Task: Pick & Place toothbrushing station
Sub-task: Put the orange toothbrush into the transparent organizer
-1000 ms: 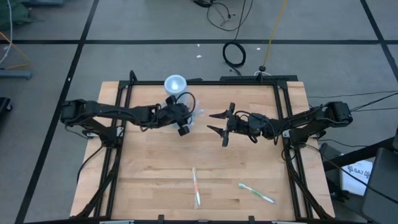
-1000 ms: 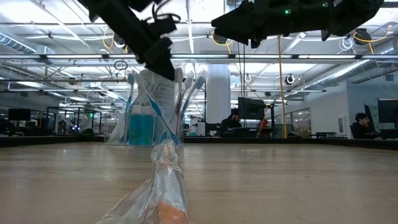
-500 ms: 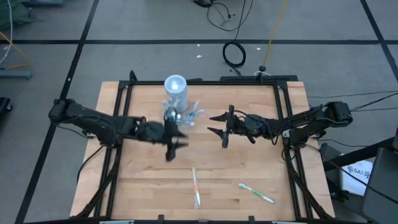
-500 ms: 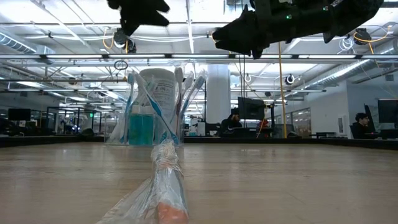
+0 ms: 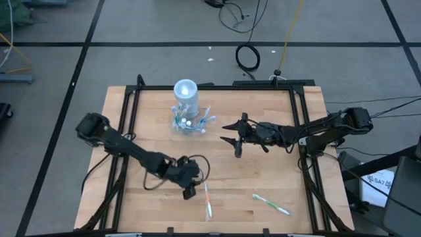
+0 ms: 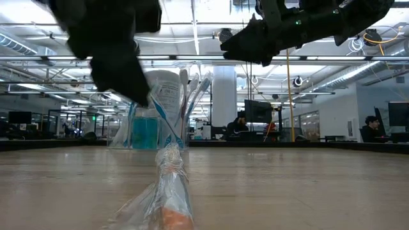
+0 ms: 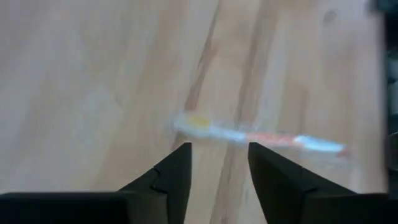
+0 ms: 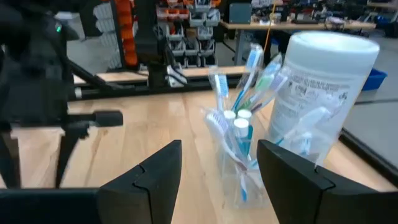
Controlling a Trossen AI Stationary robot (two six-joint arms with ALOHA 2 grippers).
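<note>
— Where's the toothbrushing station (image 5: 187, 108)?
— Upright at the far middle of the table (image 5: 263, 178), untouched.
— The arms?
— Right gripper (image 5: 231, 135) hovers just beside it, fingers spread, empty. Left gripper (image 5: 191, 187) hangs near the front over an orange toothbrush (image 7: 249, 135), fingers parted, holding nothing.

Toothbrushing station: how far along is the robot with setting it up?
The toothbrushing station stands upright at the table's far side with several brushes in it. In hand: the left end effector, open and empty, hangs beside the orange toothbrush. Left: that brush and the green toothbrush lie loose. The right end effector waits open mid-table.
</note>
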